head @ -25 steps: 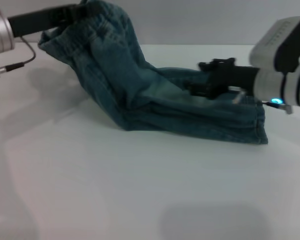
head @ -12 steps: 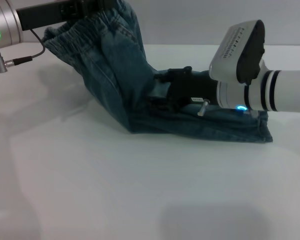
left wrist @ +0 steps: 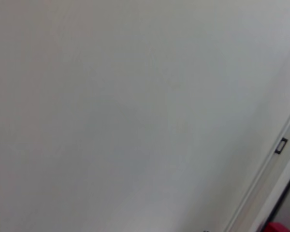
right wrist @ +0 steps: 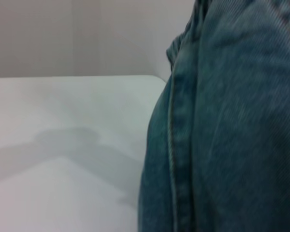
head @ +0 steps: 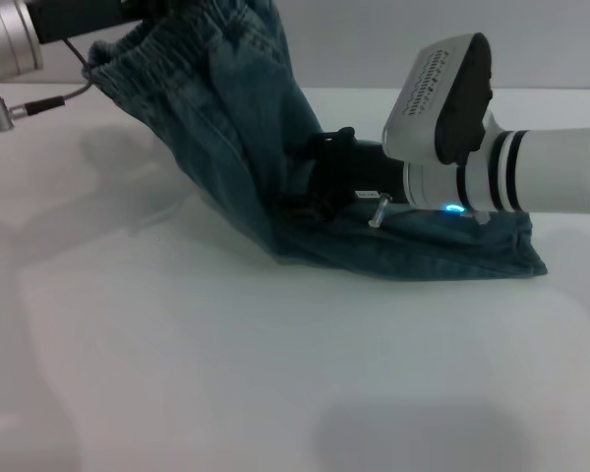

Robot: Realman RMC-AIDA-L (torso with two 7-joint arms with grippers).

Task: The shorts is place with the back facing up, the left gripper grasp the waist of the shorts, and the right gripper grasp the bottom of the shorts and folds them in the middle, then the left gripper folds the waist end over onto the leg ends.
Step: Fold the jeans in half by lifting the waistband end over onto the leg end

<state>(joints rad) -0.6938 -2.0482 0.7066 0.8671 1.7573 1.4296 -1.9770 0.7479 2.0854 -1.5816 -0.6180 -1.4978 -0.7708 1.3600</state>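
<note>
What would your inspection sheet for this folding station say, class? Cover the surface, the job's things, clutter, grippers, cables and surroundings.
Surface: white table, bare in front.
Job's things: denim shorts, waist end lifted high, leg ends flat on the table.
Clutter: nothing seen.
Grippers: left gripper holds the waist at the top edge; right gripper low at the shorts' middle.
Cables: thin cable beside the left wrist.
Surroundings: plain pale wall behind the table.
</note>
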